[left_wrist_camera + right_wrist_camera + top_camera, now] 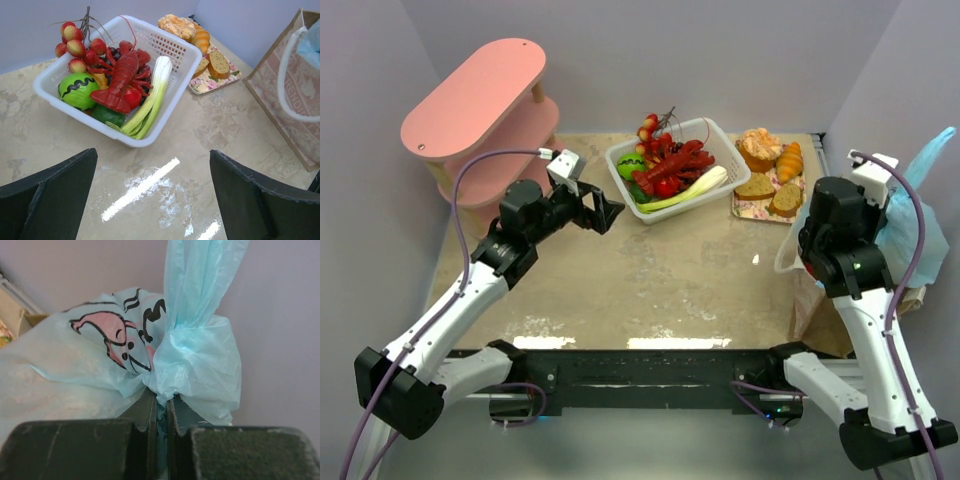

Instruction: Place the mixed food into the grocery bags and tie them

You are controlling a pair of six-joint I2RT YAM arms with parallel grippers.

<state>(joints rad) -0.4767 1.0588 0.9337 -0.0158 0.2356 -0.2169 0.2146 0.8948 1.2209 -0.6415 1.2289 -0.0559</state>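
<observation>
- The table [670,275] is a pale, marbled surface, with the two arm bases at its near edge.
- The left gripper [152,192] hovers above the left middle of the table. Its two dark fingers [50,197] are spread wide and hold nothing.
- The right gripper [161,410] is at the right edge of the table. Its fingers are pinched tight on a blue plastic bag [100,365], just under the bag's knotted neck.
- The blue plastic bag is thin and crinkled, with a pink cartoon figure printed on it. A twisted tail of plastic rises above the knot.
- A brown paper bag [300,100] with a white handle stands upright at the right edge of the table. The blue plastic bag sits at its top opening; I cannot tell whether it rests inside.
- Farther back, near the centre, is a white basket [172,50].
- In the basket lie a red lobster [122,75], a long pale-green leek [150,102], a green ball [77,90] with a dark wavy stripe, and a bunch of red berries [75,42] on a stalk at the basket's far left corner.
- Just right of the basket is a flowered tray [200,85] holding bread slices [219,62] and pastries.
- At the far left corner stands a pink shelf [480,95] with two tiers.
</observation>
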